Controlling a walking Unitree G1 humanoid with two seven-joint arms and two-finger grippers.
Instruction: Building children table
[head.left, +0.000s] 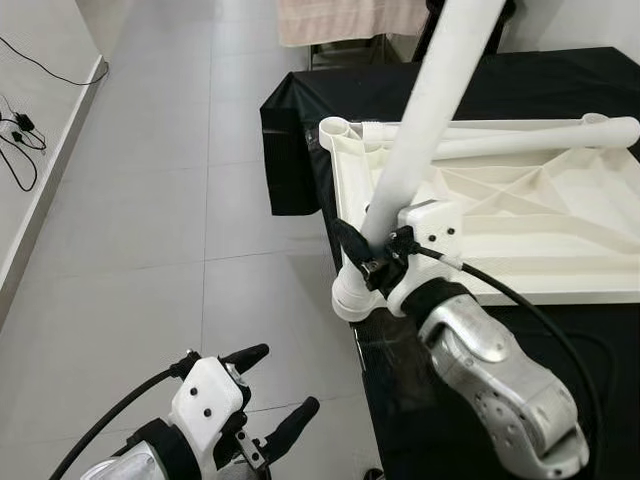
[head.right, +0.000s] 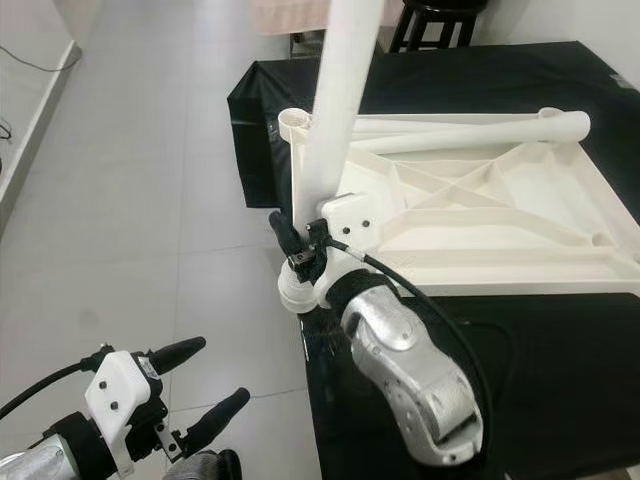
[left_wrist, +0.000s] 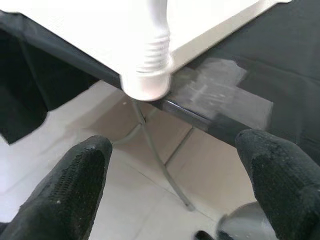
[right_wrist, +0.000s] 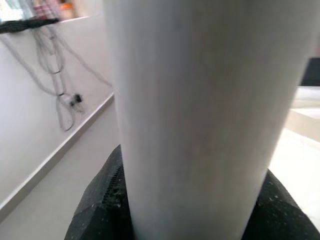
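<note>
Tabletop (head.left: 520, 225), white and turned underside up so its ribs show, lies on the black-covered counter (head.right: 560, 370), its near corner at the counter's edge. Your right end effector (head.left: 372, 255) is clamped on a white leg (head.left: 425, 120) near its lower, threaded end (left_wrist: 152, 55), which sits in the round socket at the tabletop's near left corner; the leg rises steeply and tilts away from you, crossing in front of the tabletop. In the right wrist view the leg (right_wrist: 205, 115) sits between the two black fingers (right_wrist: 100, 205). A second leg (head.right: 470, 128) lies flat along the far side of the tabletop, beside a round socket (head.right: 296, 122) at the far left corner. Your left end effector (head.left: 270, 390) hangs low over the floor, left of the counter, with its fingers (left_wrist: 70, 185) spread apart and holding nothing.
</note>
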